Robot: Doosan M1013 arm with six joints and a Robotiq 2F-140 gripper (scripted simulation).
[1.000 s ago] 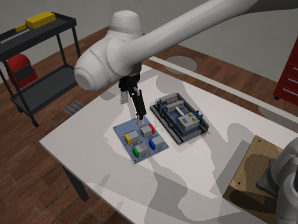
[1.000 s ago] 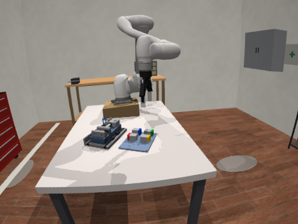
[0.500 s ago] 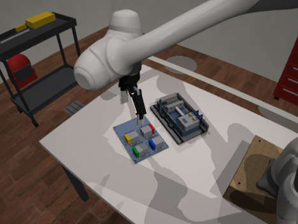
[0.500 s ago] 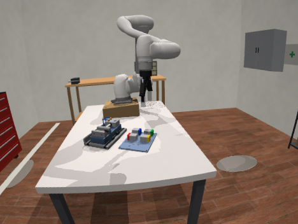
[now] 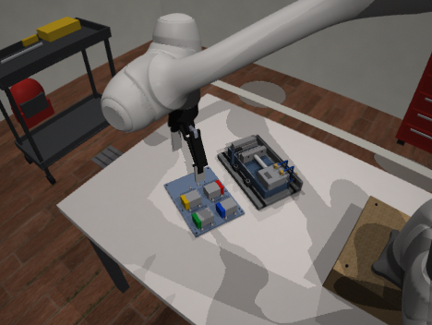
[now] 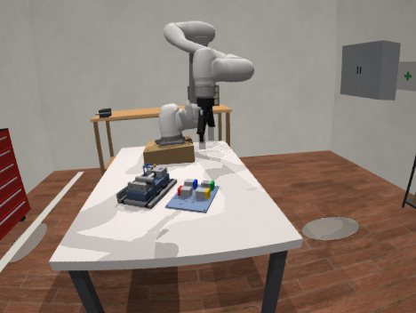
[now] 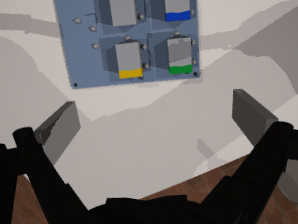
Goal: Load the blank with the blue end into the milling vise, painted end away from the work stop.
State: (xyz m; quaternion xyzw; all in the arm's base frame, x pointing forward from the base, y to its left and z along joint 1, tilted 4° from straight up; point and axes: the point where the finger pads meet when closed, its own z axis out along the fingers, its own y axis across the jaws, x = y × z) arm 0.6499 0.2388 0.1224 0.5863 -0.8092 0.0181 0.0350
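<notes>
The blank with the blue end (image 5: 227, 207) (image 6: 191, 182) (image 7: 177, 0) lies flat on the blue infeed plate (image 5: 177, 189) (image 6: 187, 205) (image 7: 73, 30), in the corner nearest the vise. Blanks with a red end (image 5: 213, 189) (image 7: 123, 8), a yellow end (image 5: 191, 199) (image 7: 128, 59) and a green end (image 5: 203, 216) (image 7: 180, 52) lie on the plate beside it. The milling vise (image 5: 260, 173) (image 6: 144, 188) stands next to the plate, with nothing between its jaws. My gripper (image 5: 187, 162) (image 6: 204, 134) (image 7: 153, 109) is open and empty. It hangs high above the table, off the plate's side with the yellow and green ends.
A wooden block (image 5: 369, 240) (image 6: 169, 152) under the arm's base stands on the table's far end. A black cart (image 5: 55, 69) stands off the table's left, a red tool cabinet (image 5: 417, 111) off its right. A wooden bench (image 6: 133, 113) stands by the wall.
</notes>
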